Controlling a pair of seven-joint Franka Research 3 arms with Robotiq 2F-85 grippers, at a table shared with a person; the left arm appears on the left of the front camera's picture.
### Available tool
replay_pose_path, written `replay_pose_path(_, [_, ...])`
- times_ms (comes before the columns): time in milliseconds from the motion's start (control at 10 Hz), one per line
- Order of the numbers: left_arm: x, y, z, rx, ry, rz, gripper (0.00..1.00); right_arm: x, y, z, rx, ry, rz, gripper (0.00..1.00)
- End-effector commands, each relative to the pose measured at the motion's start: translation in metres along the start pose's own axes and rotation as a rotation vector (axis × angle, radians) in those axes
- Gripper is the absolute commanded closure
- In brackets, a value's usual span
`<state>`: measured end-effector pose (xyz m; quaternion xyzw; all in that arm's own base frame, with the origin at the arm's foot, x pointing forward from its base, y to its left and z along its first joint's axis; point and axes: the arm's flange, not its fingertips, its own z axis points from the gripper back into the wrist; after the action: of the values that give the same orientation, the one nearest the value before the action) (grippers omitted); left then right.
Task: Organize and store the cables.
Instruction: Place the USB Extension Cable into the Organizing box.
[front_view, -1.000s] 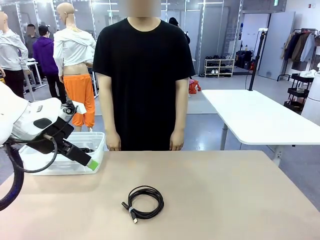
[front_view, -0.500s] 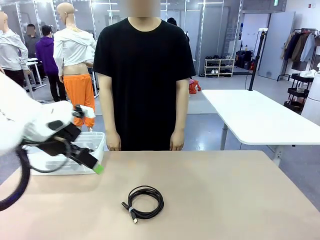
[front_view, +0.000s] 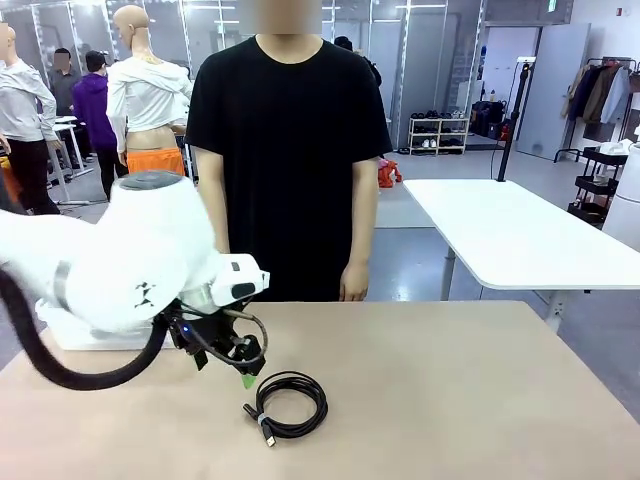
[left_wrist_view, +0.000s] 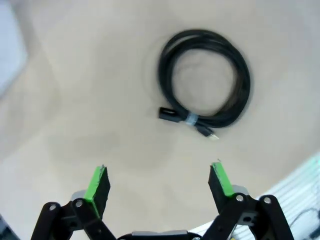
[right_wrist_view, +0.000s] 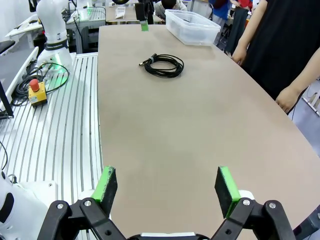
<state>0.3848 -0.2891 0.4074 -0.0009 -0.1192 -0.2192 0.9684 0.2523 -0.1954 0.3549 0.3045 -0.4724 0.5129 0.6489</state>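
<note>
One cable (front_view: 290, 404), a thin black cord wound into a round coil with small plug ends, lies flat on the tan table (front_view: 450, 390) near its front middle. My left gripper (front_view: 246, 374) hangs open just above and to the left of the cable, not touching it. In the left wrist view the cable (left_wrist_view: 192, 119) lies ahead of the open left gripper (left_wrist_view: 160, 174), with nothing between the green pads. My right gripper (right_wrist_view: 167, 185) stands open and empty over the table's edge, far from the cable (right_wrist_view: 172, 74).
A clear plastic bin (right_wrist_view: 192, 27) stands at the table's far left corner, mostly hidden behind my left arm (front_view: 130, 260) in the front view. A person in a black shirt (front_view: 290, 130) stands at the far edge, hands down.
My left arm has swung from over the bin at the left toward the table's middle. Its open gripper now hangs beside the coil. The cable has not moved.
</note>
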Motion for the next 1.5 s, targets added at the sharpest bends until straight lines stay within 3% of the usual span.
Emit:
replay_pose_path(0, [0.026,-0.021,-0.023,0.051,0.095,0.151,0.0,0.001,-0.001,0.001,-0.007,-0.004,-0.004,0.0])
replay_pose_path(200, [0.021,-0.024,-0.065,-0.02,0.147,0.306,0.0,0.001,-0.001,0.001,-0.007,-0.004,-0.004,0.0])
replay_pose_path(400, [0.013,-0.024,-0.087,-0.008,0.127,0.427,0.0,0.001,-0.001,0.001,-0.007,-0.004,-0.004,0.0])
replay_pose_path(900, [0.012,-0.017,-0.088,-0.012,0.161,0.503,0.0,0.001,-0.001,0.001,-0.007,-0.004,-0.004,0.0])
replay_pose_path(1100, [0.015,-0.016,-0.086,-0.015,0.131,0.549,0.0,0.001,-0.001,0.001,-0.007,-0.004,-0.004,0.0])
replay_pose_path(1400, [0.02,-0.021,-0.085,-0.001,0.189,0.62,0.0,0.001,-0.001,0.001,-0.007,-0.004,-0.004,0.0])
